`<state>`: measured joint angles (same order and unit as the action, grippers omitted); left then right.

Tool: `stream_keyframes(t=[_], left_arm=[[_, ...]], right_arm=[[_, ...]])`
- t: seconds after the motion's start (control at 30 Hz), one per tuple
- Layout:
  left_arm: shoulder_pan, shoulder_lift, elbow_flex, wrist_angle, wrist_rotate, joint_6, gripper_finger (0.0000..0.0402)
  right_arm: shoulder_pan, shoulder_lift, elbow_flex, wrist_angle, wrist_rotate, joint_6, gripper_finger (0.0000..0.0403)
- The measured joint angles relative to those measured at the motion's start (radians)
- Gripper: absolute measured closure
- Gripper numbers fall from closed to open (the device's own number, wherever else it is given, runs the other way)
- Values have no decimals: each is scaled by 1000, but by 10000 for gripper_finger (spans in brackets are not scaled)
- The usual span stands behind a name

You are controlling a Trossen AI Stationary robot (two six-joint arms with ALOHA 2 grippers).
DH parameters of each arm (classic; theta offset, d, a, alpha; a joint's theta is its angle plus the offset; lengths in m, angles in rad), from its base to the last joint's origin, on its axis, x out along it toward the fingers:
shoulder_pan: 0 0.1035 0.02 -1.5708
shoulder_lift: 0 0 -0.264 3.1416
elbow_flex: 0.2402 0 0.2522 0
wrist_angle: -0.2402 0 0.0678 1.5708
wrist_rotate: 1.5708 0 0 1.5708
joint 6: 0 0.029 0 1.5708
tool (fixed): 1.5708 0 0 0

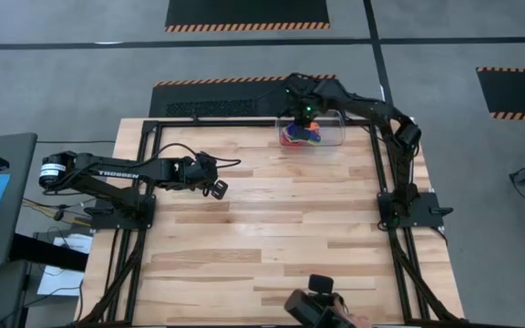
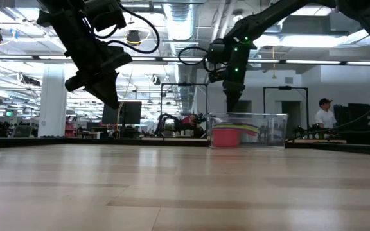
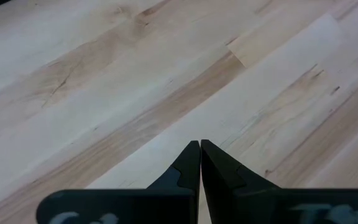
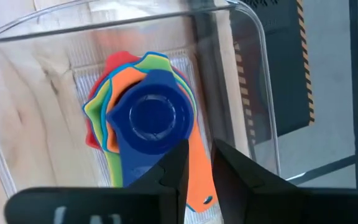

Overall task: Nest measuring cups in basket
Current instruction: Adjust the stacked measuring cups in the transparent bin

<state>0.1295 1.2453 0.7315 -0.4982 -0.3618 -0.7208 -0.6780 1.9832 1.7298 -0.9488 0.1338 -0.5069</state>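
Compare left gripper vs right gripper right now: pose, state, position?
The left gripper sits over bare wood on the table; the right gripper hangs over the basket, above the nested measuring cups. The left's fingers are pressed shut; the right's fingers stand slightly apart. Neither holds anything.

left gripper (image 3: 200, 144) with fingers pressed together above the bare wooden table (image 3: 104, 93).

I see the measuring cups (image 1: 302, 136) stacked inside the basket (image 1: 334, 138) at the counter's (image 1: 272, 228) upper centre edge (right tool (image 1: 304, 117) directly above them), left tool (image 1: 217, 189) centre-left.
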Motion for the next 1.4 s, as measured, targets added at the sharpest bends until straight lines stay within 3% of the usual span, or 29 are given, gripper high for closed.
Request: stream_keyframes(t=[0.27, 0.43, 0.73, 1.0, 1.1, 1.2, 1.3, 1.4], left_arm=[[-3, 0, 0, 0, 26, -2, 401], [-14, 0, 0, 0, 25, -6, 401], [-20, 0, 0, 0, 24, -6, 401], [-20, 0, 0, 11, 1, -23, 401], [-19, 0, 0, 150, 19, 15, 401], [-15, 15, 1, 401, 108, 142, 401], [0, 66, 6, 637, 128, 222, 401], [36, 154, 73, 679, 163, 264, 401]], right_arm=[[-5, -17, 0, -101, -82, 3, 310], [-13, -17, -1, -162, -203, 2, 310], [9, -29, -2, -317, -199, 95, 310], [8, -184, -1, -509, -191, 168, 310], [14, -267, -1, -546, -218, 230, 310], [27, -359, -1, -528, -245, 311, 310], [54, -452, -1, -496, -242, 400, 310], [93, -529, 0, -442, -242, 491, 310]])
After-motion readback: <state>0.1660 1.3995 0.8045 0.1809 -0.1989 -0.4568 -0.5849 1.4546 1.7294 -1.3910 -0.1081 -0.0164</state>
